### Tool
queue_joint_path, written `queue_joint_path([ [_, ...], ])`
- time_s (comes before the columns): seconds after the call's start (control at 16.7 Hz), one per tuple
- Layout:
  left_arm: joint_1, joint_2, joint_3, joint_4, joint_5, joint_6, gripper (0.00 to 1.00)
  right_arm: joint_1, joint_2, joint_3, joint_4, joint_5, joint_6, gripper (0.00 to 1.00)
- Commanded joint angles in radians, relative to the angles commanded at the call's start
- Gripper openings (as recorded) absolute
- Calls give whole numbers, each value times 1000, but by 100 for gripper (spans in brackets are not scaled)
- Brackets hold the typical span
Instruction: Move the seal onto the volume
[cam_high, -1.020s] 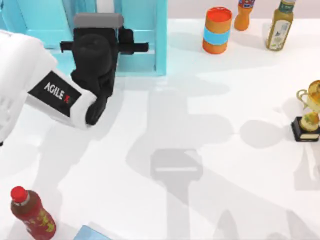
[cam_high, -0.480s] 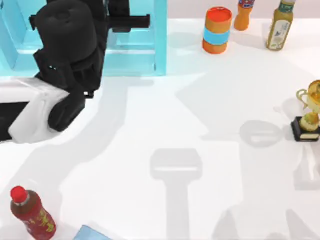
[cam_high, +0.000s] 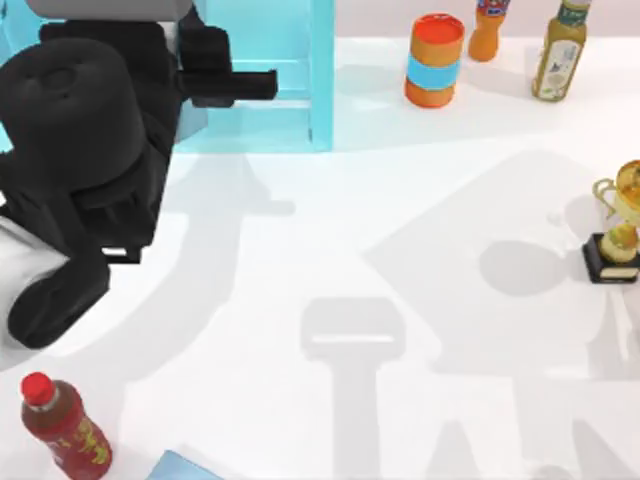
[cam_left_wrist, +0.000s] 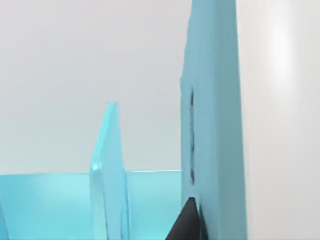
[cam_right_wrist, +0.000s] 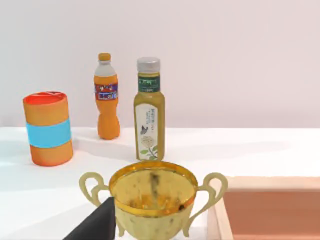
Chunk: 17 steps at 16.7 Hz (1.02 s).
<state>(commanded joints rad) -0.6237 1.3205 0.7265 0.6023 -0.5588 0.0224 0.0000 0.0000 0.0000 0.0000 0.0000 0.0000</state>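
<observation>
The seal is hidden and the volume is at my left gripper. My left arm looms large at the top view's upper left, over the light-blue shelf unit (cam_high: 285, 110). Its gripper (cam_high: 228, 82) reaches right across the shelf's front. In the left wrist view a dark tip of that gripper (cam_left_wrist: 189, 224) sits right against the upright blue-grey volume (cam_left_wrist: 212, 125). A dark edge of my right gripper (cam_right_wrist: 95, 226) shows low in the right wrist view, just in front of the gold trophy (cam_right_wrist: 152, 197).
At the back stand an orange can (cam_high: 434, 58), an orange bottle (cam_high: 490, 25) and an olive bottle (cam_high: 560, 45). The trophy (cam_high: 615, 225) is at the right edge. A red-capped bottle (cam_high: 62, 422) and a blue corner (cam_high: 180, 467) lie front left. A wooden tray (cam_right_wrist: 267, 210) sits beside the trophy.
My left arm has swung left and come up closer to the top camera, its gripper shifting left along the shelf. Nothing else on the table has moved.
</observation>
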Motion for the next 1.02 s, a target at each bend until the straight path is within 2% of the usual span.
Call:
queue_joint_path([
  [0.36, 1, 11, 5, -1, -3, -8, 0, 0, 0, 0, 0, 0, 0, 100],
  [0.54, -30, 53, 44, -26, -41, -101, 0, 0, 0, 0, 0, 0, 0, 100],
  [0.78, -111, 172, 132, -107, -142, -372, 0, 0, 0, 0, 0, 0, 0, 100],
  [1.02, -216, 332, 236, -232, -275, -803, 0, 0, 0, 0, 0, 0, 0, 100],
])
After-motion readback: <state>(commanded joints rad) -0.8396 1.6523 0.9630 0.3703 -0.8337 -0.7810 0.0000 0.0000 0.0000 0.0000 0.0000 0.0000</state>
